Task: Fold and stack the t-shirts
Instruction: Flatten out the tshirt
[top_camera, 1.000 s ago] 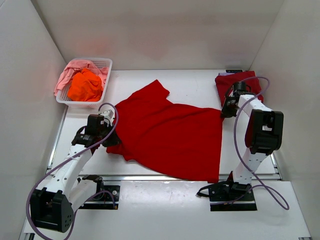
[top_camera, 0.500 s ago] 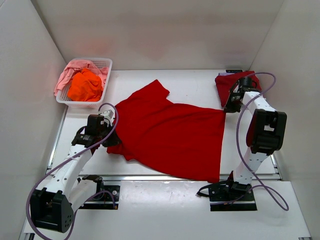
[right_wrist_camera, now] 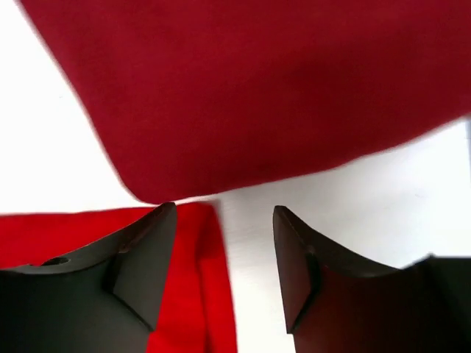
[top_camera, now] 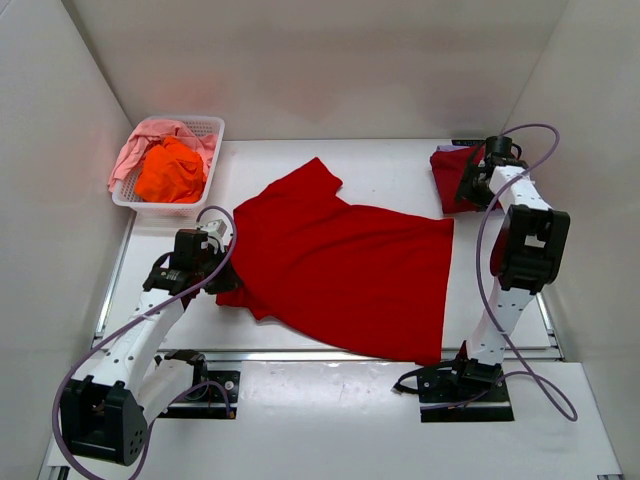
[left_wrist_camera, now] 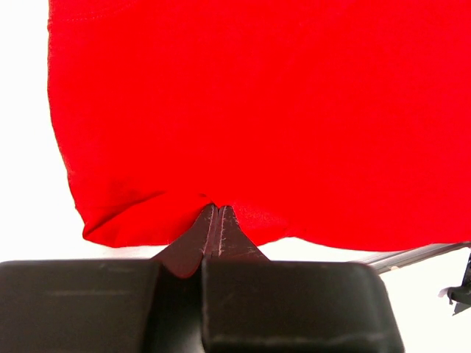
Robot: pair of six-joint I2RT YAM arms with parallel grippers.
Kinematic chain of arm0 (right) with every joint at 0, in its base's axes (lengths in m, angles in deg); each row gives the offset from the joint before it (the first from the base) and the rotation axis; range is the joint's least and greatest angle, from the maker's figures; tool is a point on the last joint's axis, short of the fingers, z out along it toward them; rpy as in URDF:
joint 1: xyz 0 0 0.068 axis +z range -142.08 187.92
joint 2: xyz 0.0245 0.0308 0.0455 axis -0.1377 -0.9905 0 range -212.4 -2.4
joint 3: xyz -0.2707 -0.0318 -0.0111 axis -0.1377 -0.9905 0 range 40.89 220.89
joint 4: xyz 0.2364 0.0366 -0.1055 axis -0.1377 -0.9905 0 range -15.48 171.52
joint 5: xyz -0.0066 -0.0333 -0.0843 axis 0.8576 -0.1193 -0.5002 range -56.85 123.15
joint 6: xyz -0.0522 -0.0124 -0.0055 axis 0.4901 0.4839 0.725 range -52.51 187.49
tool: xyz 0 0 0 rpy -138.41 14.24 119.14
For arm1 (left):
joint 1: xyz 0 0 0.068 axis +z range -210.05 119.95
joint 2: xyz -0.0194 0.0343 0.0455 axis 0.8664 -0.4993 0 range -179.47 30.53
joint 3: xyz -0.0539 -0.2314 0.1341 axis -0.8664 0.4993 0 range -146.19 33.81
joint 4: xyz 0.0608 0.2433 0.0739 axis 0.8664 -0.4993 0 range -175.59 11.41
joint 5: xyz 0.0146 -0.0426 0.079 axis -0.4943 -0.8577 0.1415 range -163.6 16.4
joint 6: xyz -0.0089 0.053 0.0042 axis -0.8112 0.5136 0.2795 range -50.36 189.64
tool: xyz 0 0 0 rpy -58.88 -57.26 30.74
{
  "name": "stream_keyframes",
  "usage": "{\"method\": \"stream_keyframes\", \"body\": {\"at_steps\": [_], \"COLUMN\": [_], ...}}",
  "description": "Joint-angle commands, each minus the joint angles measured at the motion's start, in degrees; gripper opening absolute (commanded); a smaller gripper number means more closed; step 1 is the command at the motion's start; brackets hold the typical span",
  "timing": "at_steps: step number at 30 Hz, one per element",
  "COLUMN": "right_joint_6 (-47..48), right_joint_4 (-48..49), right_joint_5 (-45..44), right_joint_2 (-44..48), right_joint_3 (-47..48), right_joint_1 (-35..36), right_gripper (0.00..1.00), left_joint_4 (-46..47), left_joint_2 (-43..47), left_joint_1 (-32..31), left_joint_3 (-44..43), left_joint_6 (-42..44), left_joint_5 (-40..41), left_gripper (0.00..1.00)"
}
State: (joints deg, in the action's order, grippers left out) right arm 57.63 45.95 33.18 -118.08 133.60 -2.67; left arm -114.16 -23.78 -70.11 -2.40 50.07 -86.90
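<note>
A bright red t-shirt (top_camera: 340,265) lies spread across the middle of the table. My left gripper (top_camera: 224,268) sits at its left edge; in the left wrist view its jaws (left_wrist_camera: 218,209) are shut, pinching a fold of the red t-shirt (left_wrist_camera: 280,110). At the back right lies a folded dark red t-shirt (top_camera: 450,172). My right gripper (top_camera: 468,194) hovers at its near edge, open and holding nothing. In the right wrist view the right gripper (right_wrist_camera: 224,212) is over bare table, with the dark red t-shirt (right_wrist_camera: 257,88) ahead and the bright red t-shirt's corner (right_wrist_camera: 199,279) beside its left finger.
A white basket (top_camera: 160,208) at the back left holds an orange t-shirt (top_camera: 170,170) and a pink t-shirt (top_camera: 140,150). White walls enclose the table (top_camera: 390,175) on three sides. Cables loop round both arms.
My right gripper carried the red shirt's right corner outward, then opened and let it go, moving back toward the dark red shirt. The left gripper stayed shut in place.
</note>
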Motion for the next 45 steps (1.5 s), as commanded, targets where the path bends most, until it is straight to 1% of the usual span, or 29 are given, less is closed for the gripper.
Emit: {"method": "stream_keyframes", "body": {"at_steps": [1, 3, 5, 6, 7, 9, 11, 15, 16, 18, 19, 21, 22, 23, 25, 28, 30, 31, 34, 35, 37, 38, 39, 40, 41, 42, 43, 44, 45], "right_joint_6": [1.4, -0.4, -1.2, -1.9, -2.4, -4.2, -6.7, -10.4, -11.4, -11.9, -11.8, -11.9, -11.9, -11.9, -11.4, -9.9, -8.6, -8.2, -5.4, -4.2, -2.1, -1.6, -0.8, -0.5, 0.0, 0.3, 0.6, 0.6, -0.1], "right_joint_4": [-1.0, -3.4, -4.0, -3.2, -3.0, -0.4, 1.4, 6.1, 6.2, 6.0, 6.1, 6.8, 6.7, 7.8, 9.1, 9.1, 8.6, 8.2, 6.0, 5.1, -1.0, -2.6, -5.4, -6.1, -5.0, -4.2, -2.5, -0.8, -0.3], "right_joint_5": [-4.2, -2.9, 2.6, 3.0, 3.4, 3.7, 5.4, 9.9, 10.0, 9.4, 9.4, 9.3, 9.4, 9.5, 10.7, 10.3, 9.7, 9.4, 6.8, 6.3, 3.8, 3.0, 1.4, 0.1, -2.5, -3.1, -3.2, -3.5, -3.4], "right_joint_2": [5.2, 8.4, 15.3, 17.0, 20.2, 26.1, 28.9, 32.3, 31.9, 29.7, 29.6, 27.7, 27.3, 26.0, 22.9, 16.9, 11.8, 11.0, 4.3, 3.1, -0.9, -1.4, -1.7, -0.1, 2.1, 4.0, 7.7, 11.5, 13.1], "right_joint_3": [-0.8, -4.4, -13.3, -18.6, -20.9, -29.4, -34.0, -42.5, -43.0, -43.9, -43.9, -43.8, -43.6, -43.6, -42.3, -37.9, -33.0, -31.3, -18.8, -16.4, -6.0, -4.1, -1.3, -1.4, -4.0, -5.9, -10.2, -14.7, -16.6], "right_joint_1": [0.2, 0.9, 2.1, 3.6, 5.5, 7.9, 10.4, 12.2, 13.0, 14.4, 15.3, 16.9, 16.7, 17.2, 16.7, 16.1, 16.0, 15.7, 14.7, 14.7, 14.3, 14.7, 14.9, 15.4, 15.9, 16.6, 16.6, 17.2, 17.1], "right_gripper": [0.53, 0.62, 0.88, 0.98, 0.99, 0.99, 0.99, 0.99, 0.92, 0.87, 0.76, 0.56, 0.49, 0.35, 0.24, 0.23, 0.22, 0.22, 0.22, 0.22, 0.23, 0.24, 0.28, 0.33, 0.44, 0.51, 0.57, 0.80, 0.99], "left_joint_4": [0.4, 0.9, 1.0, 1.1, 1.5, 1.6, 1.7, 1.9, 2.0, 2.3, 2.2, 2.4, 2.2, 2.5, 2.2, 2.4, 2.2, 2.5, 2.5, 2.6, 2.6, 2.5, 2.5, 2.4, 2.6, 2.9, 3.0, 3.2, 3.4], "left_joint_2": [1.4, 1.2, 1.2, 1.0, 1.4, 1.2, 1.4, 1.7, 1.6, 1.9, 2.2, 1.8, 2.2, 1.8, 2.0, 1.4, 1.3, 1.2, 1.0, 1.2, 0.8, 0.7, 0.7, 1.0, 1.2, 1.3, 1.2, 1.3, 1.5], "left_joint_1": [0.3, 0.2, 0.0, 0.1, 0.3, -0.1, -0.3, -0.1, -0.3, 0.1, 0.0, 0.2, 0.0, 0.7, 0.4, 0.7, 1.0, 0.9, 0.7, 0.7, 0.4, 0.1, 0.1, 0.4, 0.0, 0.0, -0.1, 0.0, -0.4], "left_joint_3": [0.2, -0.1, 0.3, 0.3, 0.2, 0.3, 0.6, 0.7, 0.3, 0.7, 0.7, 0.5, 0.8, 0.7, 0.7, 0.4, 0.3, 0.3, 0.2, 0.3, 0.3, 0.3, 0.4, 0.5, 0.7, 0.8, 0.8, 1.0, 1.1], "left_joint_6": [0.1, 0.1, 0.1, 0.0, 0.0, 0.1, 0.0, -0.2, 0.0, 0.1, 0.0, 0.1, 0.3, 0.3, 0.4, 0.8, 1.1, 1.4, 1.0, 1.0, 0.9, 0.9, 0.8, 0.6, 0.4, 0.1, 0.1, -0.1, 0.0], "left_joint_5": [-1.0, -1.0, -1.3, -1.6, -1.9, -2.1, -2.2, -3.0, -3.2, -3.1, -3.3, -3.3, -3.2, -3.5, -3.5, -3.6, -3.7, -3.2, -3.1, -3.0, -3.0, -2.9, -2.8, -2.5, -2.8, -2.9, -2.8, -2.9, -2.9], "left_gripper": [0.00, 0.00, 0.00, 0.00, 0.00, 0.00, 0.00, 0.00, 0.00, 0.00, 0.00, 0.00, 0.00, 0.00, 0.00, 0.00, 0.00, 0.00, 0.00, 0.00, 0.00, 0.00, 0.00, 0.00, 0.00, 0.00, 0.00, 0.00, 0.00]}}
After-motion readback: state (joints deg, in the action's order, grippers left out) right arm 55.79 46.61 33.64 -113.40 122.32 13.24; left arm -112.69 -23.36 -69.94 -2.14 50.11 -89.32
